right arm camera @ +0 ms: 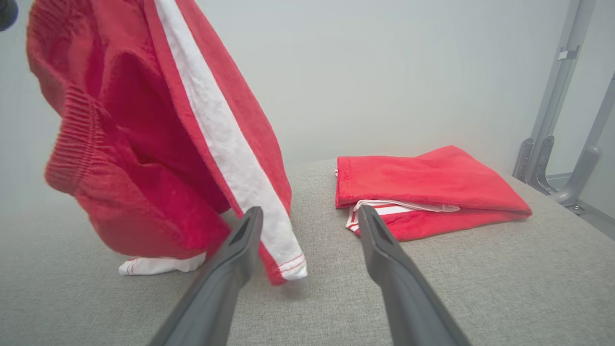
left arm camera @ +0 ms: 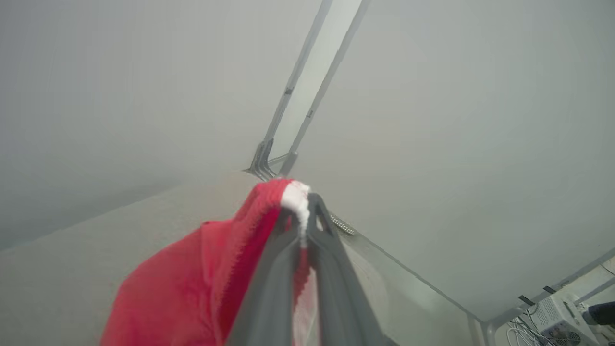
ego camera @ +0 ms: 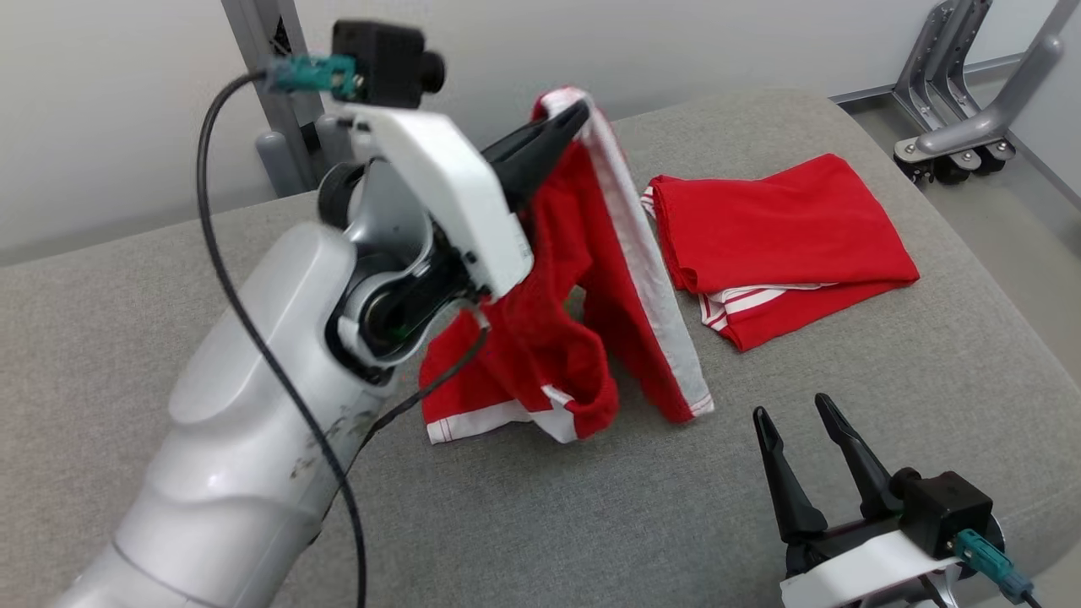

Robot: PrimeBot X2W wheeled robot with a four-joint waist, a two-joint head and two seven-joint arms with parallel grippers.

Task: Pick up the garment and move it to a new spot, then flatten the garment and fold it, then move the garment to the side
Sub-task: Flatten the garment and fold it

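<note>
Beside the folded red garment, the red towelling shorts with white side stripes are hung from the left tool, clamped tight on their striped edge for carrying, while the right tool is spread wide, empty.

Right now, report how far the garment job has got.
Done: the left gripper is shut on the red shorts and holds them up, with the hems trailing on the grey cushion. In hand: carrying them to a new spot. Left: flattening, folding, moving aside. The right gripper hangs open and empty; another folded red garment lies to the right.
</note>
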